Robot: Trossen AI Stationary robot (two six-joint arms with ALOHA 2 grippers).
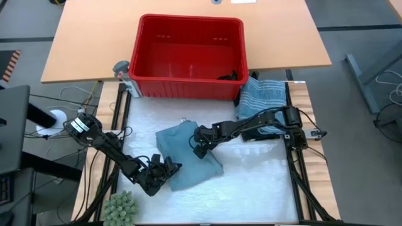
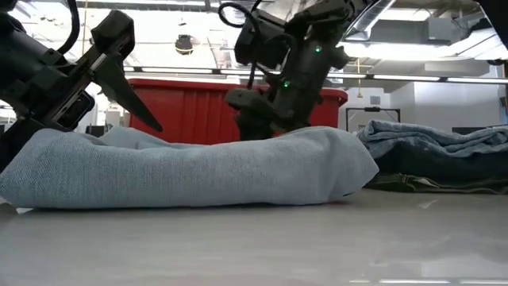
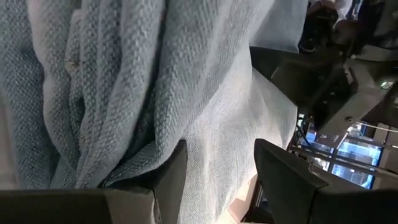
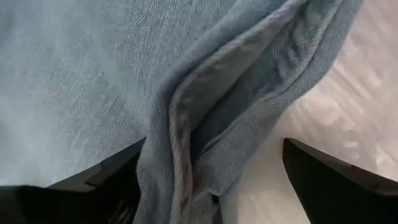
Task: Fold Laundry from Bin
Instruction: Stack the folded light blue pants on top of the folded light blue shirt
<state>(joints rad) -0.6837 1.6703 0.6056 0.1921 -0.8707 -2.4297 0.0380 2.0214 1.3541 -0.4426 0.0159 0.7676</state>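
From above: light blue garment point(image 1: 188, 157) spread mid-table, long axis running roughly ten o'clock to four o'clock, just below the red bin point(image 1: 188, 56). Right gripper point(image 1: 201, 145) planted over the cloth's centre-right, reaching in from three o'clock; left gripper point(image 1: 164, 171) at the cloth's seven-o'clock edge, reaching in from nine. Striped grey-blue laundry point(image 1: 264, 94) stacked at two o'clock, beside the bin's corner, well apart from both tools. Something dark point(image 1: 229, 76) visible in the bin's near right corner, too small to identify.

From table height: garment point(image 2: 198, 163) lying as a low, thick fold on the table point(image 2: 254, 246); right gripper point(image 2: 262, 119) pressing down onto its crest, left gripper point(image 2: 119, 87) raised over the end at nine o'clock, fingers apart.

From the left wrist: fingers point(image 3: 171, 174) spread, bunched cloth point(image 3: 112, 93) alongside one finger, no clamp evident.

From the right wrist: fingers point(image 4: 323, 177) wide apart, straddling a raised hem ridge point(image 4: 186, 143) running lengthwise between them; released, nothing pinched.

Judgement: next fold hinges on that ridge lying straight ahead of the right gripper, clearly the nearer arm for it; left gripper better placed for the opposite seven-o'clock edge.
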